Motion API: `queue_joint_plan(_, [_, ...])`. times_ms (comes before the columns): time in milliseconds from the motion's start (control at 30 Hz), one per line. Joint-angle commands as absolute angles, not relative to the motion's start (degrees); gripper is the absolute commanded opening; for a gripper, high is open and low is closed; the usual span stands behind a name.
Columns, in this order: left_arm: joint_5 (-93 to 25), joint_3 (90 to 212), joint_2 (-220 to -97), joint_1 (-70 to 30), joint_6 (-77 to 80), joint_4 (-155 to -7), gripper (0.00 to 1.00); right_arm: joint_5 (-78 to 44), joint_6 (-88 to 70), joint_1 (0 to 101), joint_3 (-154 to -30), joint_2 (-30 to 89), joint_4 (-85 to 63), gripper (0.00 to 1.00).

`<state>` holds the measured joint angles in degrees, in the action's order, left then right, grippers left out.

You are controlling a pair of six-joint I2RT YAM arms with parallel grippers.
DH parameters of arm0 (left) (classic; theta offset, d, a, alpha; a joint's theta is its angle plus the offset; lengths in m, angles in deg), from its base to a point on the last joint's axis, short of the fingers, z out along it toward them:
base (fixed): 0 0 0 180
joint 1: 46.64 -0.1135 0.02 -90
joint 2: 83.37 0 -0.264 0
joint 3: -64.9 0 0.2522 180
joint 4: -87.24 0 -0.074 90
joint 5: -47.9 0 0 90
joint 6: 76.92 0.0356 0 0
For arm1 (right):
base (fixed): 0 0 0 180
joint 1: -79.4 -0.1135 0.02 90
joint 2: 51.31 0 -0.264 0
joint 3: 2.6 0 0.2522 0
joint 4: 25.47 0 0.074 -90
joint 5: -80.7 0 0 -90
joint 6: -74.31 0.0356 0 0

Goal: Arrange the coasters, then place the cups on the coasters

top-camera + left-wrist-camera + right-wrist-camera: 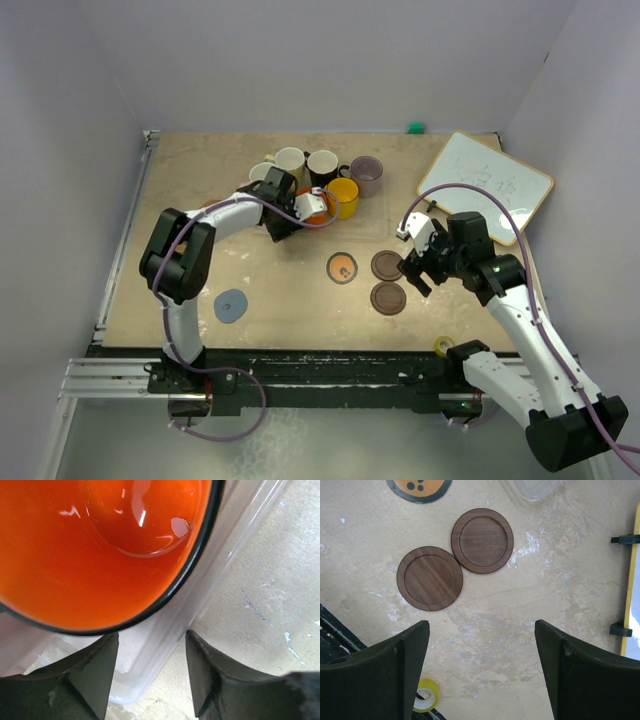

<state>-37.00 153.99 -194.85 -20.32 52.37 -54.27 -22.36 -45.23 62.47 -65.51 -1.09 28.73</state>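
Looking down from above, the left pincer (303,210) covers most of the red-orange cup (318,208), so only a sliver of it shows. A pale cup (262,172) at the far left of the cluster is half hidden behind the same pincer. The small green thing (415,128) at the counter's far edge is too small to make out.

From the left wrist, the red-orange cup runs off the top and left edges. From the right wrist, the grey-rimmed coaster (419,490) is cut by the top edge. The yellow tape roll (426,700) sits partly behind one finger of the right pincer (482,630). The whiteboard (627,580) shows only its edge.
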Motion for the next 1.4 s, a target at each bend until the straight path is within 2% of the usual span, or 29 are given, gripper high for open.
queue_joint_plan(0, [-33.4,153.9,-187.7,-20.8,50.3,-55.2,0.56,-23.9,-45.9,62.6,-65.1,-1.6,28.9,0.88])
queue_joint_plan(267, [-29.9,150.7,-176.4,-25.2,46.8,-50.3,0.63,-23.2,-46.4,62.6,-65.5,-1.3,27.7,0.88])
queue_joint_plan(567, [-23.9,150.0,-173.4,-43.8,44.4,-46.0,0.63,-23.6,-46.3,62.5,-65.3,-2.3,27.7,0.88])
queue_joint_plan(733, [-18.5,145.4,-170.5,-49.1,57.8,-38.8,0.63,-23.9,-46.5,62.5,-65.1,-2.5,27.7,0.88])
queue_joint_plan(1000, [-17.0,134.7,-165.4,-49.4,84.5,-25.0,0.64,-23.8,-47.0,62.2,-65.3,-2.8,28.0,0.88])
queue_joint_plan(1167, [-19.8,129.7,-163.7,-48.7,92.6,-23.0,0.72,-23.8,-47.0,62.2,-65.1,-3.1,27.9,0.88])
queue_joint_plan(1367, [-25.6,124.0,-160.2,-44.4,97.7,-25.7,0.74,-23.7,-47.2,62.1,-64.9,-3.2,27.9,0.88])
